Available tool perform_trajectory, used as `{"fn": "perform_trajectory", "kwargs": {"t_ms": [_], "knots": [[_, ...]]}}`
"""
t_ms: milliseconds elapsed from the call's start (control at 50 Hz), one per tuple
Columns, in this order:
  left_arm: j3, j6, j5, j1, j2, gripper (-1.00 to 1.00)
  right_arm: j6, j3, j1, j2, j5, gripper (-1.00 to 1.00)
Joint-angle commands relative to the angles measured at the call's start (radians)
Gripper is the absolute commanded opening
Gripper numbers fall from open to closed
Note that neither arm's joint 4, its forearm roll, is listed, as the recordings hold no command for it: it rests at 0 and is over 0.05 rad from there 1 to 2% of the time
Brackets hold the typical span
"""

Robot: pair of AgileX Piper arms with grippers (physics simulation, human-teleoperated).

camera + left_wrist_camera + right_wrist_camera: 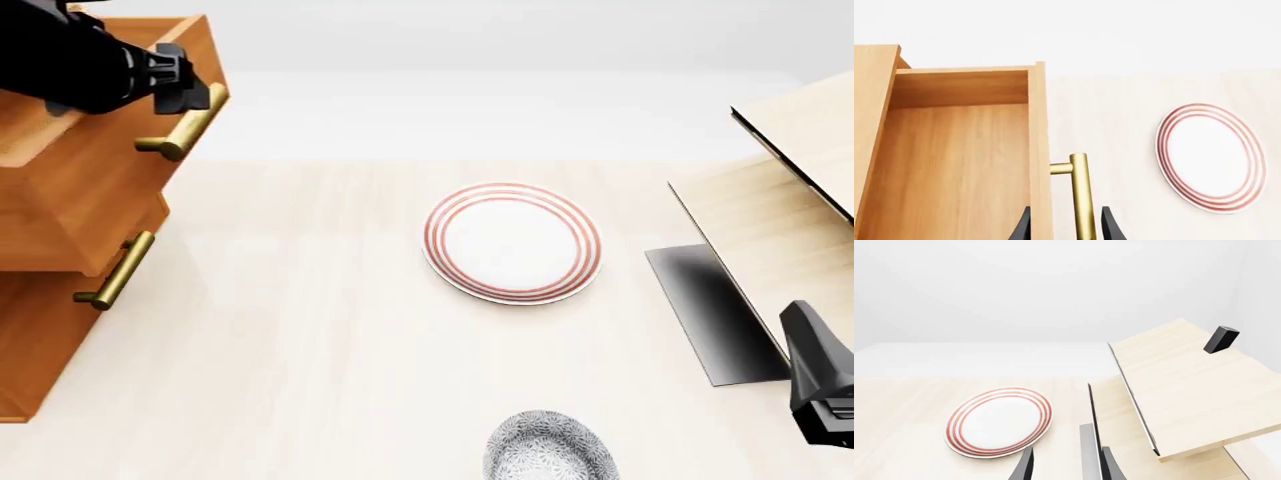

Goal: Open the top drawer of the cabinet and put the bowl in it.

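The cabinet (pixel 34 340) stands at the left edge of the table. Its top drawer (pixel 107 170) is pulled out; the left wrist view looks into its empty wooden box (pixel 954 160). My left gripper (pixel 180 85) is open, and its fingers straddle the drawer's brass bar handle (pixel 1081 195) without closing on it. The speckled bowl (pixel 550 448) sits on the table at the near edge, right of centre, apart from both grippers. My right gripper (pixel 807 340) is open and empty at the near right; its fingers show in its wrist view (pixel 1067 467).
A white plate with red rings (pixel 511 242) lies mid-table, also in the wrist views (pixel 1209 157) (pixel 999 421). A pale light-wood structure (pixel 787 200) with a dark panel stands at the right. The second drawer's handle (pixel 118 270) sticks out below.
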Motion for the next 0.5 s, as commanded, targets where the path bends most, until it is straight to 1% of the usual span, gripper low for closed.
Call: {"fn": "perform_trajectory", "kwargs": {"t_ms": [20,500], "knots": [[-0.012,-0.003,0.003,-0.046,0.008,1.0,-0.001,0.0,-0.001,-0.001,-0.001,1.0],[-0.029,-0.032,-0.005,-0.138,0.031,1.0,-0.001,0.0,0.0,-0.001,-0.001,1.0]]}}
